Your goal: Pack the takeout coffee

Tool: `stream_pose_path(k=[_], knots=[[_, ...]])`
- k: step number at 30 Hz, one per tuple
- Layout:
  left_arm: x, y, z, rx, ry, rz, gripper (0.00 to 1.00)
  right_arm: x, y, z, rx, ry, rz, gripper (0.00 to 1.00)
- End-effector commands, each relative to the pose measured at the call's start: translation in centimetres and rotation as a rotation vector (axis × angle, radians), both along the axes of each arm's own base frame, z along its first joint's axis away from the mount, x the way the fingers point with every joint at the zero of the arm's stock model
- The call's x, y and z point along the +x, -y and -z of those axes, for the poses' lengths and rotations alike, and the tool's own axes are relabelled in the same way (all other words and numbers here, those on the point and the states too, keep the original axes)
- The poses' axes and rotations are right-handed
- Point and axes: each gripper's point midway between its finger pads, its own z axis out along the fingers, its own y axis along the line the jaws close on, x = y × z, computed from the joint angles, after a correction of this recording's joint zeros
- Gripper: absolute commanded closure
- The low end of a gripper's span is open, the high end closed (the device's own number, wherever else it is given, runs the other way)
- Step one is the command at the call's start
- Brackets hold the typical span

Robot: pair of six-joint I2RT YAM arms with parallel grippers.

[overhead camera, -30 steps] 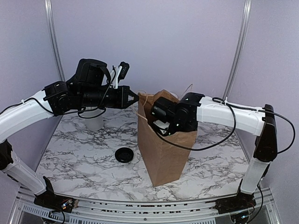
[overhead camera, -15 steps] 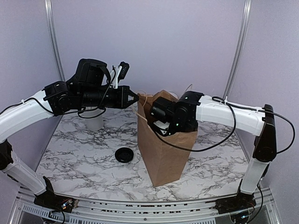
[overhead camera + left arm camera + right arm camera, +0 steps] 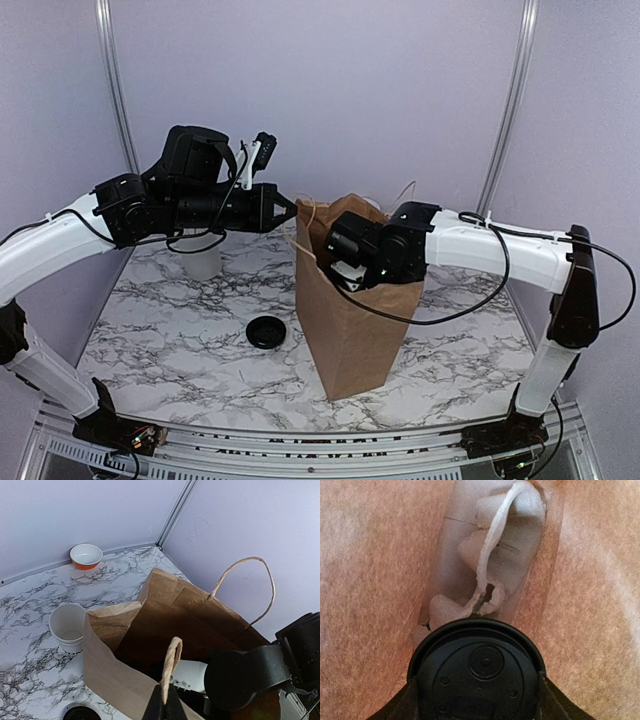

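Left pincer (image 3: 165,706) is pinched tight on the twine handle (image 3: 172,662) of the paper bag (image 3: 350,320) — to hold its mouth open, I'd say — while the right pincer (image 3: 477,707), jaws wide, grips the takeout coffee (image 3: 477,667) down inside it.

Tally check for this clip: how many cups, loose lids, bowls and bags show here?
Cups: 3, the takeout coffee down in the bag and two white cups on the table (cannot tell if more are nested in them)
Loose lids: 1, the loose black lid
Bowls: 1, the orange bowl
Bags: 1, the brown paper bag
Total: 6
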Motion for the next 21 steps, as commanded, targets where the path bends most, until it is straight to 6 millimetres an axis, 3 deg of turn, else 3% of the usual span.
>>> stream_pose_path(k=[1, 21], knots=[[0.0, 0.0, 0.1, 0.000, 0.004, 0.008, 1.00, -0.2, -0.6, 0.1, -0.017, -0.020, 0.001, 0.40], [0.1, 0.2, 0.1, -0.005, -0.003, 0.011, 1.00, 0.0, -0.7, -3.5, -0.008, 0.014, -0.001, 0.16]])
